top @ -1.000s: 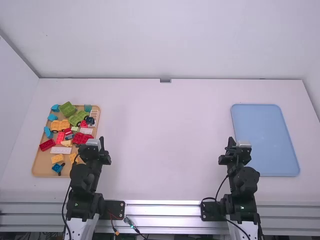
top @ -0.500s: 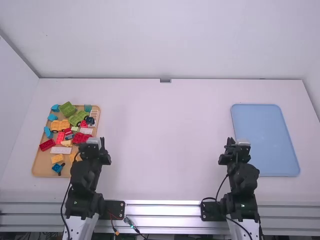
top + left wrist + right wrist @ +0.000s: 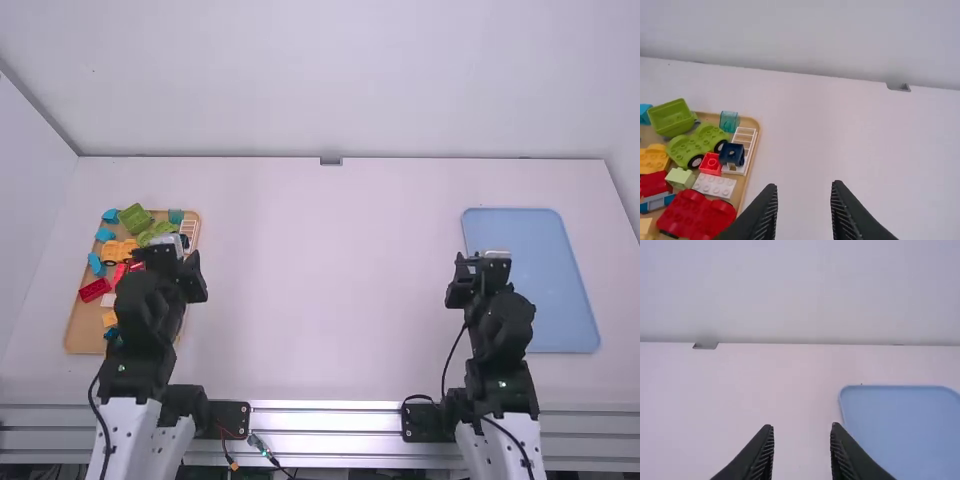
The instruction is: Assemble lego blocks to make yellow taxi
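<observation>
High view: the tan tray (image 3: 72, 330) sits on the white bench (image 3: 320, 310) at the left of the frame, loaded with the lego blocks for the taxi, loose and mixed. Yellow-orange block (image 3: 120, 249) is around the tray's middle, green open-topped block (image 3: 135, 217) at its top edge, blue blocks (image 3: 104, 235) down its left side, red brick (image 3: 95, 290) near the left edge. The left wrist view also gives a green wheeled base (image 3: 697, 145) near the open-topped one, a dark blue block (image 3: 732, 154) at the white rack piece (image 3: 743, 135), a small red block (image 3: 710, 163) just beside it, then a pale green block (image 3: 681, 177), a white studded block (image 3: 715, 185) and a big red piece (image 3: 697, 215). Left gripper (image 3: 167, 258) is at centre left of the frame, seen over the tray's right part, fingers slightly apart. Right gripper (image 3: 482, 262) is right of centre, overlapping the left edge of the blue tray (image 3: 550, 290) in the high view, fingers also slightly apart. Blue tray lies flat at the frame's right.
</observation>
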{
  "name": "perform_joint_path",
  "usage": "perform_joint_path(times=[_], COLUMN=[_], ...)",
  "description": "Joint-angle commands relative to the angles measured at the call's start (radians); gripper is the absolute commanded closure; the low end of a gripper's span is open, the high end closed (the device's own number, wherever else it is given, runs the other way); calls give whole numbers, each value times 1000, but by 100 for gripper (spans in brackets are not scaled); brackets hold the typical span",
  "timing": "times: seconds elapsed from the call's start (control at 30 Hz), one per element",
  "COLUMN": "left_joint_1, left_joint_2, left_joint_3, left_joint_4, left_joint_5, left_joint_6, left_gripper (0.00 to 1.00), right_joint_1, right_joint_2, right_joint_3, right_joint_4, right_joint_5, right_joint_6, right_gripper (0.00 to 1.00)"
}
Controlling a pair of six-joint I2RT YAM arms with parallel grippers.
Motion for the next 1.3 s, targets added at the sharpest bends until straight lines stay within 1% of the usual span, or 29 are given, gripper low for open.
perform_joint_path(times=[0.0, 0.4, 0.5, 0.53, 0.63, 0.73, 0.87, 0.93, 0.97, 1.27], left_joint_1=[22, 94, 108, 122, 148, 185, 243, 260, 284, 390], left_joint_2=[86, 541, 624, 686, 781, 891, 1012, 1049, 1091, 1251], left_joint_3=[92, 456, 526, 581, 666, 764, 871, 903, 942, 1083], left_joint_4=[-30, -158, -189, -217, -274, -333, -390, -409, -433, -526], left_joint_5=[12, -18, -28, -49, -95, -103, -65, -68, -73, -65], left_joint_6=[-71, -283, -312, -339, -442, -498, -534, -559, -595, -669], left_gripper=[66, 42, 38, 34, 29, 23, 17, 15, 12, 4], right_joint_1=[-2, 7, 6, 7, 7, 8, 8, 9, 9, 10], right_joint_2=[68, 455, 525, 577, 658, 751, 853, 883, 919, 1052], right_joint_3=[85, 396, 453, 495, 560, 635, 717, 741, 770, 877], right_joint_4=[-6, -37, -42, -47, -53, -60, -68, -70, -73, -83], right_joint_5=[6, 19, 21, 22, 25, 28, 31, 32, 33, 38], right_joint_6=[-13, -59, -68, -74, -84, -95, -98, -102, -106, -121], right_gripper=[66, 42, 37, 34, 29, 23, 17, 15, 12, 4])
